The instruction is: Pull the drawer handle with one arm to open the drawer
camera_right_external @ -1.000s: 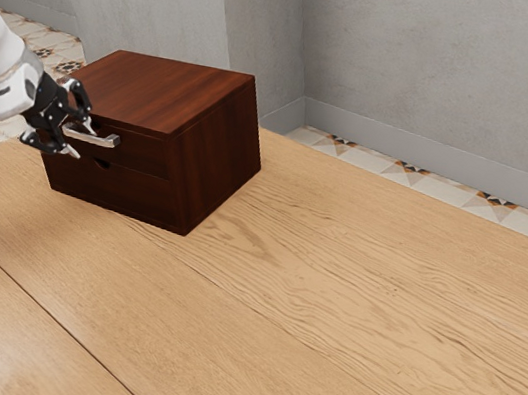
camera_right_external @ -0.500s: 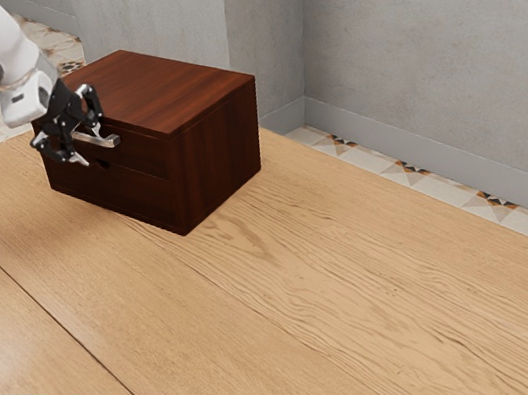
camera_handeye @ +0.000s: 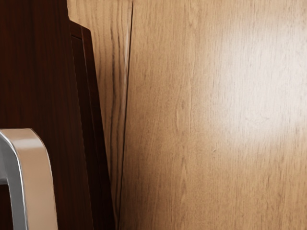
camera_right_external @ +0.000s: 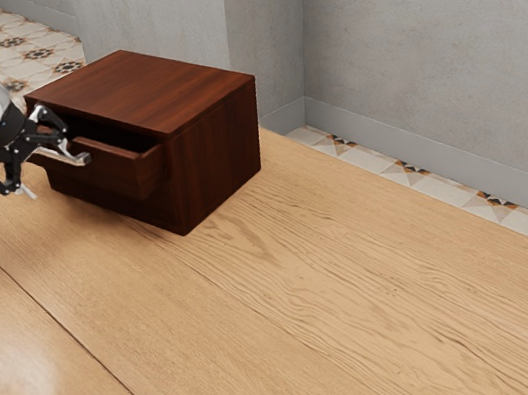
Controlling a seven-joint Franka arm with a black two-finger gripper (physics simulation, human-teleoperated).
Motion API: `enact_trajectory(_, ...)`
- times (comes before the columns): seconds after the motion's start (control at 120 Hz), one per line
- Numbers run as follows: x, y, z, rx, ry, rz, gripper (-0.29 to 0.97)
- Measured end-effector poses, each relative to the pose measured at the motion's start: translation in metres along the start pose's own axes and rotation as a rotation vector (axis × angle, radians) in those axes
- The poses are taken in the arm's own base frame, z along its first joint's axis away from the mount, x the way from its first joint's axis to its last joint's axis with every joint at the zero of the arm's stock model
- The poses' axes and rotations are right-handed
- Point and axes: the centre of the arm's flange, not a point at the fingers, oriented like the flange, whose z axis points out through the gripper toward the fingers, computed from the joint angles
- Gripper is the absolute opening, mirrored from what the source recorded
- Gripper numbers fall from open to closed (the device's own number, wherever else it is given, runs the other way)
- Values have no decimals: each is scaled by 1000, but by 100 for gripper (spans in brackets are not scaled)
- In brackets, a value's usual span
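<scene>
While the black fingers [camera_right_external: 45, 123] stood spread wide with the silver drawer handle [camera_right_external: 70, 157] between them, unpinched, the drawer [camera_right_external: 117, 169] stuck partway out of the dark wooden cabinet [camera_right_external: 175, 91] toward the exterior view's left. The cabinet rested on the pale wood-grain surface [camera_right_external: 328, 300], near its far corner by the grey wall [camera_right_external: 440, 55].

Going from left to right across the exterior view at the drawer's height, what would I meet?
First the gripper → handle → drawer front → cabinet side → table.
</scene>
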Motion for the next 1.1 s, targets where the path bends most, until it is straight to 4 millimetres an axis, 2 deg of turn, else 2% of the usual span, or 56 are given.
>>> enact_trajectory(0.108, 4, 21, -4, -13, 0, 0, 65)
enact_trajectory(0.233, 12, 43, -20, -6, -7, 0, 61)
enact_trajectory(0.333, 14, 54, -29, 2, -10, -7, 57)
enact_trajectory(0.667, 23, 88, -38, -1, -1, -34, 56)
enact_trajectory(0.733, 22, 94, -47, 9, -11, -43, 55)
enact_trajectory(0.8, 21, 100, -64, 30, -28, -54, 58)
enact_trajectory(0.858, 24, 107, -89, 60, -53, -60, 61)
enact_trajectory(0.933, 30, 118, -134, 110, -92, -81, 63)
enact_trajectory(0.967, 40, 117, -160, 126, -118, -91, 64)
enact_trajectory(1.017, 61, 99, -194, 119, -164, -115, 65)
enact_trajectory(1.075, 97, 54, -216, 66, -216, -174, 66)
enact_trajectory(1.1, 122, 29, -222, 38, -240, -200, 66)
